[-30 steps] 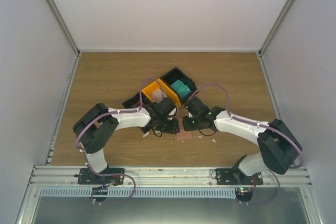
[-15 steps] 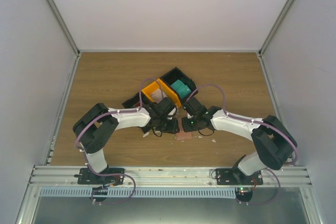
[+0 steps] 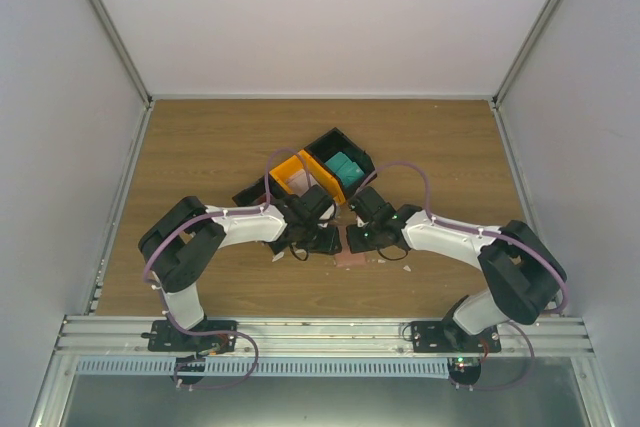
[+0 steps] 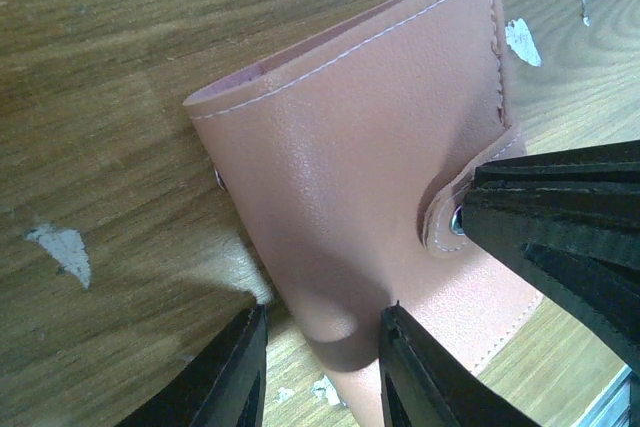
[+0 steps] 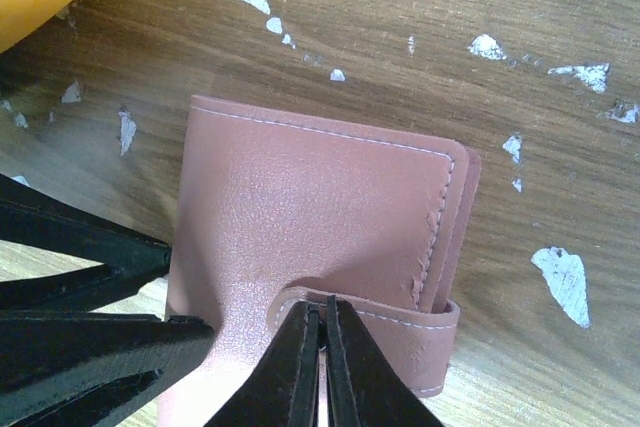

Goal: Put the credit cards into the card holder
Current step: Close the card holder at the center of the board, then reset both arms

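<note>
The card holder (image 3: pixel 350 258) is a closed reddish-brown wallet lying flat on the wooden table between both grippers; it also shows in the left wrist view (image 4: pixel 360 167) and the right wrist view (image 5: pixel 310 217). My left gripper (image 4: pixel 320 352) is partly shut, its fingers either side of the wallet's left edge. My right gripper (image 5: pixel 318 347) is shut on the end of the wallet's snap strap (image 5: pixel 400 332), low over the wallet (image 3: pixel 358 239). Teal cards (image 3: pixel 347 167) lie in a black bin. White cards (image 3: pixel 298 180) lie in the orange bin.
A row of bins stands just behind the grippers: an orange bin (image 3: pixel 283 167) between two black bins (image 3: pixel 330 137), (image 3: pixel 250 192). Small white paper scraps (image 5: pixel 560 282) are scattered on the wood around the wallet. Grey walls enclose the table.
My right gripper has shifted a little down, closer over the wallet. The left arm and the wallet have stayed in place.
</note>
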Controlling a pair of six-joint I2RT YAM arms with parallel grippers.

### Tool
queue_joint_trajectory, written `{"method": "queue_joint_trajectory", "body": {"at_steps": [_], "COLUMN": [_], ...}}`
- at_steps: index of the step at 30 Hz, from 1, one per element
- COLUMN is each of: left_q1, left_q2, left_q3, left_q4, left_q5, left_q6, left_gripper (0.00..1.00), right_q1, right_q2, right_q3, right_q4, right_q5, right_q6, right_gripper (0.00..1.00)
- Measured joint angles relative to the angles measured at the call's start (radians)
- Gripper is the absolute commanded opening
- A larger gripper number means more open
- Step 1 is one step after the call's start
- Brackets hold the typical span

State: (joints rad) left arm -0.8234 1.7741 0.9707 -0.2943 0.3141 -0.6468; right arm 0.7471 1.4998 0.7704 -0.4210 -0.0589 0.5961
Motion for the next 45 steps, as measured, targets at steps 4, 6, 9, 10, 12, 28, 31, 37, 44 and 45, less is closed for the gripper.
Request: {"method": "queue_joint_trajectory", "body": {"at_steps": [4, 6, 9, 10, 12, 28, 31, 37, 44, 45], "left_q1": [0.001, 0.001, 0.002, 0.003, 0.006, 0.027, 0.030, 0.040, 0.045, 0.045], "left_q2": [0.000, 0.000, 0.000, 0.000, 0.000, -0.001, -0.008, -0.060, -0.274, -0.312], "left_q3": [-0.001, -0.001, -0.003, -0.004, -0.005, -0.025, -0.034, -0.064, -0.074, -0.074], "left_q4": [0.001, 0.002, 0.005, 0.007, 0.010, 0.053, 0.063, 0.042, 0.021, 0.021], "left_q5": [0.000, 0.000, 0.001, 0.003, 0.004, 0.020, 0.021, -0.009, -0.089, -0.105], "left_q6": [0.000, 0.000, 0.000, -0.001, -0.001, -0.024, -0.027, -0.034, -0.034, -0.033], "left_gripper": [0.34, 0.34, 0.34, 0.34, 0.34, 0.34, 0.34, 0.39, 0.55, 0.59], "right_q1": [0.002, 0.006, 0.014, 0.018, 0.026, 0.073, 0.077, 0.078, 0.054, 0.048], "right_q2": [0.001, 0.001, 0.001, 0.001, 0.001, 0.020, 0.004, -0.072, -0.299, -0.334], "right_q3": [0.000, -0.003, -0.010, -0.013, -0.020, -0.033, -0.028, -0.010, 0.100, 0.109], "right_q4": [0.003, 0.010, 0.023, 0.030, 0.040, 0.081, 0.075, -0.033, -0.080, -0.086], "right_q5": [0.004, 0.007, 0.014, 0.019, 0.031, 0.114, 0.125, 0.160, 0.252, 0.272], "right_q6": [0.000, 0.000, 0.003, 0.003, 0.005, 0.053, 0.066, 0.074, 0.076, 0.071], "right_gripper": [0.02, 0.01, 0.01, 0.01, 0.01, 0.03, 0.11, 0.34, 0.53, 0.58]}}
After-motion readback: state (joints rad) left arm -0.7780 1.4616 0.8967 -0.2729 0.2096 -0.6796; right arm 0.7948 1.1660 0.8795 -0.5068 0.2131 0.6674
